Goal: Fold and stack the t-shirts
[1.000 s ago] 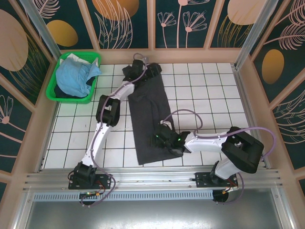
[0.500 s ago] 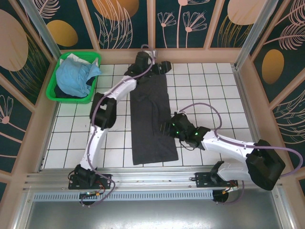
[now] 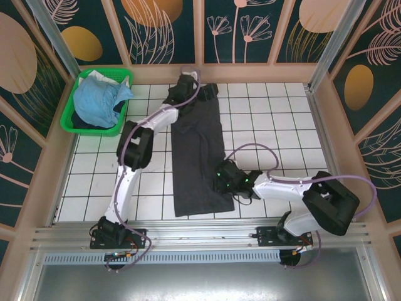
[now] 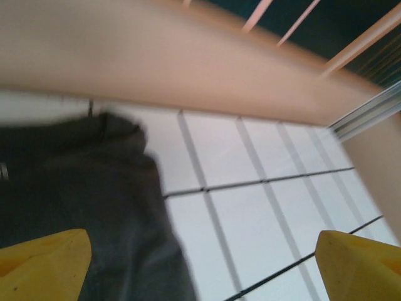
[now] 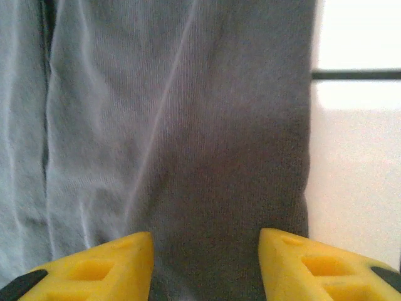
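Right wrist view: the right jaws stand partly apart, their yellow fingertips [image 5: 94, 266] at the bottom of the frame with nothing pinched between them. Flat under the gap lies the charcoal t-shirt [image 5: 188, 125], whose right edge runs straight down the frame beside bare white worktop [image 5: 354, 163].

In the left wrist view the left jaws are spread wide, one yellow tip in each lower corner. They hang over a rumpled corner of the same shirt at the left of a blurred frame.

From the top external view the shirt is a long narrow strip down the middle of the worktop. The left jaws are at its upper end and the right jaws are at the right edge of its lower half. The light blue t-shirt [image 3: 97, 100] sits heaped in the green basket [image 3: 94, 131] at the upper left.

The step looks like taking hold for a lengthwise fold. To do it well, the right jaws should settle onto the edge and catch every layer, not just the top one. The left jaws need a firm bite on the far corner. Lifting both together, with the cloth taut, should keep the strip from skewing.
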